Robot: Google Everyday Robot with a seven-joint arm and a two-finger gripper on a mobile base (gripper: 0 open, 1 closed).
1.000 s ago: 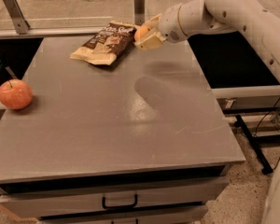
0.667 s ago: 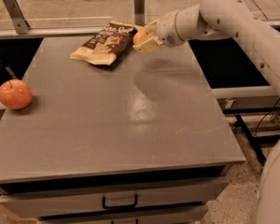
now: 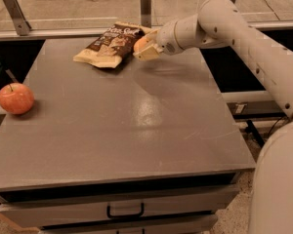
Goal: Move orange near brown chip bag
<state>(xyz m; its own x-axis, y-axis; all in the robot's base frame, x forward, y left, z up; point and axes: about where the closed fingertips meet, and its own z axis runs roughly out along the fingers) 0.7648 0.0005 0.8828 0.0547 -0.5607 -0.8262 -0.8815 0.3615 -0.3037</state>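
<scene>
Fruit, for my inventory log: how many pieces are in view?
2. The apple sits at the table's left edge; the orange is right by the claw, at the far side beside the chip bag. None seems hidden.

Cream end effector [image 3: 145, 50] by brown chip bag [image 3: 110, 45]

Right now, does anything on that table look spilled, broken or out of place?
Nothing spilled or broken. The brown chip bag lies crumpled and askew at the far side, the gripper is at the orange beside it, and the apple sits near the table's left edge.
</scene>
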